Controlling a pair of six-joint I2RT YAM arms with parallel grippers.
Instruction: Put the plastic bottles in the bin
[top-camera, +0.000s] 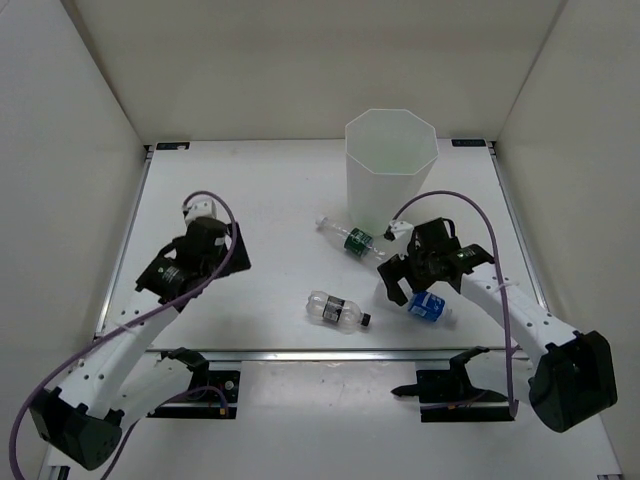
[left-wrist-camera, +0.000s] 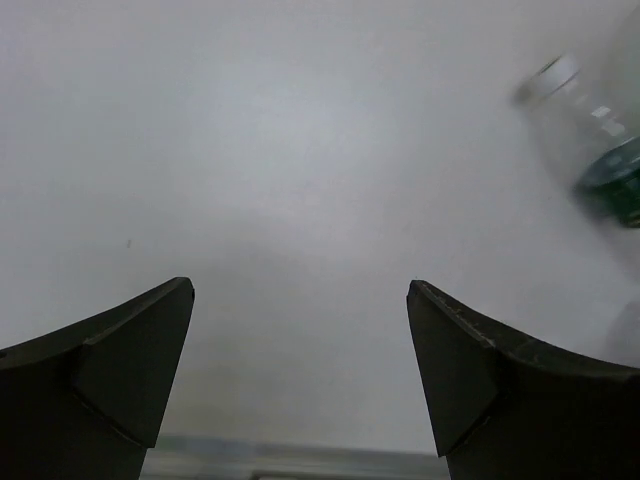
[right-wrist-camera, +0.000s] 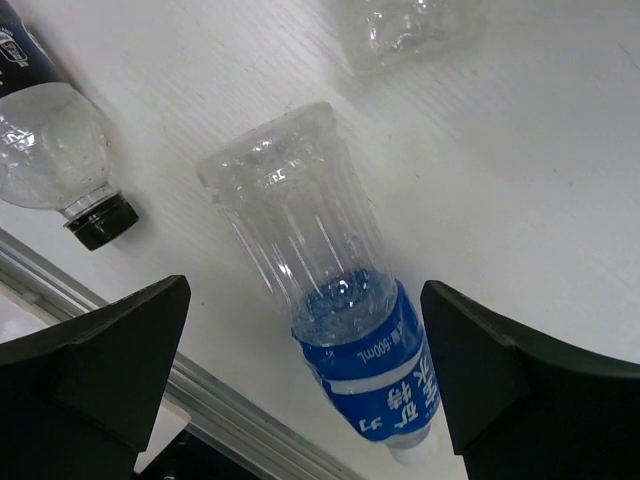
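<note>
The white faceted bin (top-camera: 391, 165) stands at the back centre. A clear bottle with a green label (top-camera: 350, 238) lies just in front of it, and it also shows blurred in the left wrist view (left-wrist-camera: 600, 150). A clear bottle with a dark label (top-camera: 337, 311) lies near the front edge, its black cap in the right wrist view (right-wrist-camera: 98, 222). A blue-label bottle (right-wrist-camera: 340, 300) lies on the table between the open fingers of my right gripper (right-wrist-camera: 305, 300), untouched; it also shows in the top view (top-camera: 428, 306). My left gripper (left-wrist-camera: 300, 300) is open and empty over bare table at the left (top-camera: 222, 250). No all-green bottle is in view.
White walls enclose the table on three sides. A metal rail (top-camera: 350, 353) runs along the table's front edge, close below the blue-label bottle. The green-label bottle's base (right-wrist-camera: 405, 30) shows at the top of the right wrist view.
</note>
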